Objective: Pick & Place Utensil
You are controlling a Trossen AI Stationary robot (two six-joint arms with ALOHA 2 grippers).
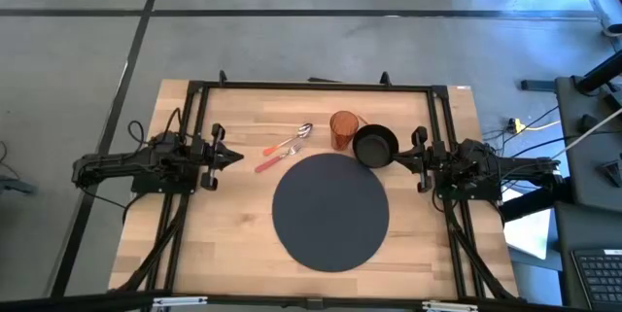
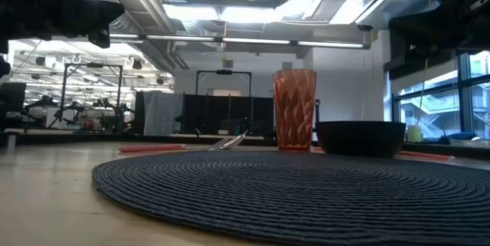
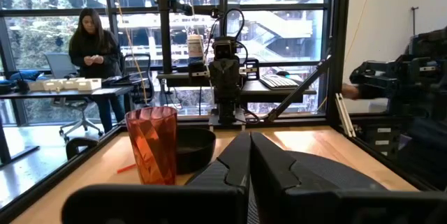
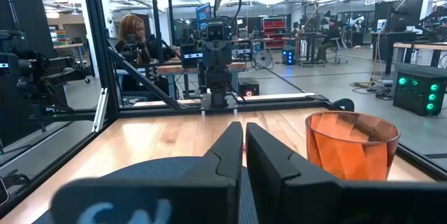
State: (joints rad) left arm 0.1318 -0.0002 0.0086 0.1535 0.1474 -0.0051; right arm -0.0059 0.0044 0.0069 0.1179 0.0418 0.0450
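Observation:
Two utensils lie on the wooden table left of the cup: a spoon (image 1: 292,141) with a silver bowl and an orange handle, and a red-handled utensil (image 1: 268,164) just nearer. An orange ribbed cup (image 1: 343,129) stands upright beside a black bowl (image 1: 375,145), both at the far edge of a dark round placemat (image 1: 330,211). My left gripper (image 1: 240,156) hovers shut left of the utensils, pointing right. My right gripper (image 1: 395,159) is shut next to the bowl's right side, pointing left. The left wrist view shows the cup (image 3: 152,144) and bowl (image 3: 196,148); the right wrist view shows the cup (image 4: 351,147).
A black metal frame (image 1: 311,86) runs along the table's far edge and both sides. Bare wood lies left of the placemat and along the near edge. In the low view the cup (image 2: 295,108) and bowl (image 2: 360,137) rise behind the placemat (image 2: 291,192). People stand in the room beyond.

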